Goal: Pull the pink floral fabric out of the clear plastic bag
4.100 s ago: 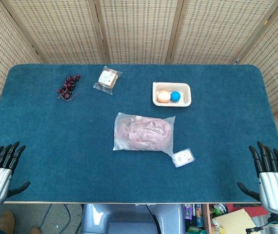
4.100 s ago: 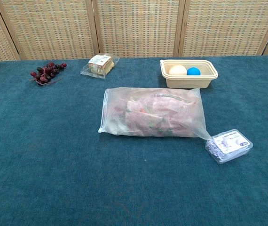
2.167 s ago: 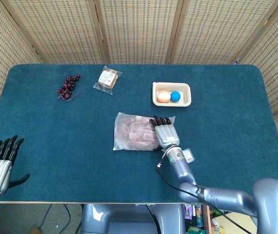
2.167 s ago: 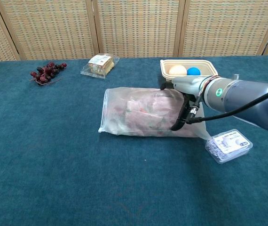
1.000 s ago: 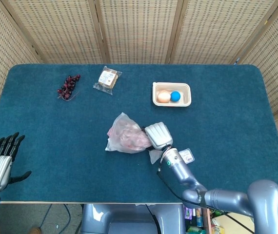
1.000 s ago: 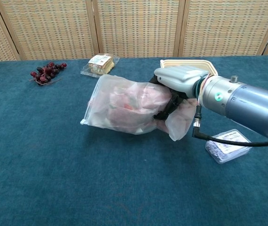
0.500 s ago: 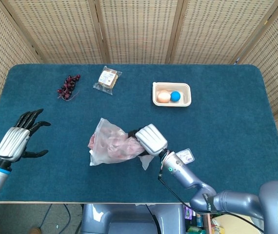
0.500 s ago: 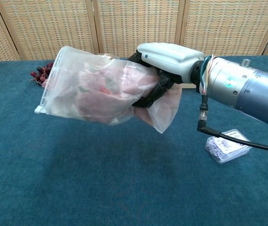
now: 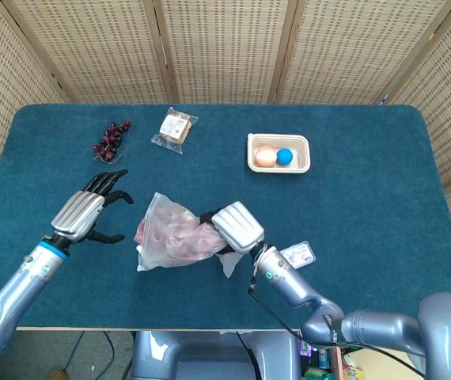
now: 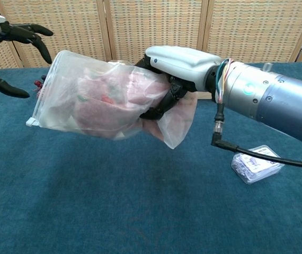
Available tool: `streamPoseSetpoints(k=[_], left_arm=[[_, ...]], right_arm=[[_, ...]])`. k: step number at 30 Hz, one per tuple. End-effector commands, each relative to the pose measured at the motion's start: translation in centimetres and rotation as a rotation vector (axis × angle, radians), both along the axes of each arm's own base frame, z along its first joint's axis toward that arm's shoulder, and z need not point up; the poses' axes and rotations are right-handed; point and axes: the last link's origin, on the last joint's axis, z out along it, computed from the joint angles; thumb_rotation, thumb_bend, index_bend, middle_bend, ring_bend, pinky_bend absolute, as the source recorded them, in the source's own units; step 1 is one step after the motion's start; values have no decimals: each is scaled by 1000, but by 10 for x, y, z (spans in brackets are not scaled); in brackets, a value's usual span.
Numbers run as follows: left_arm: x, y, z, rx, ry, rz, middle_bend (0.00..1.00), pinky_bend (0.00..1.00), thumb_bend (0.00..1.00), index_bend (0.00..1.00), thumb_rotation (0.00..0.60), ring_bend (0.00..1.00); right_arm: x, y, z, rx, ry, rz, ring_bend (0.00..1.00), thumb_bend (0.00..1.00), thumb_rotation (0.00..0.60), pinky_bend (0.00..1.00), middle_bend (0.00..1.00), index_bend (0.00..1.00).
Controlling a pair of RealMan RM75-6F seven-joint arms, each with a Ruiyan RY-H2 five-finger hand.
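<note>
My right hand (image 9: 232, 226) (image 10: 173, 69) grips the clear plastic bag (image 9: 170, 234) (image 10: 98, 100) near its closed end and holds it above the table. The pink floral fabric (image 9: 180, 235) (image 10: 100, 108) is bunched inside the bag. The bag's mouth points toward my left hand (image 9: 87, 210) (image 10: 5, 34). That hand hovers open with its fingers spread, just left of the mouth and apart from it.
On the blue tablecloth (image 9: 368, 198) lie dark grapes (image 9: 111, 140), a wrapped snack (image 9: 174, 127), a beige tray (image 9: 278, 164) with an egg and a blue ball, and a small clear box (image 9: 298, 254) (image 10: 257, 163) near my right forearm.
My right hand has lifted the bag off the table and carried it left. My left hand has moved from the table's near edge toward the bag's mouth.
</note>
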Motion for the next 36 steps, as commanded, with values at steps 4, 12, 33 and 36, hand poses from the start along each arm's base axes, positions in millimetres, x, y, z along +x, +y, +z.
streamPoseSetpoints(k=[4, 12, 33, 36], left_arm=[[17, 4, -19, -42, -9, -14, 0, 0, 29, 351, 600, 0], [29, 3, -35, -57, -17, -21, 0, 0, 28, 351, 600, 0], [56, 1, -68, -72, -16, -58, 0, 0, 96, 422, 600, 0], [57, 2, -69, -63, -16, -60, 0, 0, 144, 522, 600, 0]], right_arm=[[0, 0, 1, 0, 0, -9, 672, 727, 600, 670, 670, 597], [2, 1, 1, 6, -4, -21, 672, 727, 600, 670, 671, 597], [7, 6, 0, 43, -43, -46, 672, 739, 600, 670, 673, 597], [7, 8, 0, 47, -44, -45, 672, 742, 600, 670, 673, 597]])
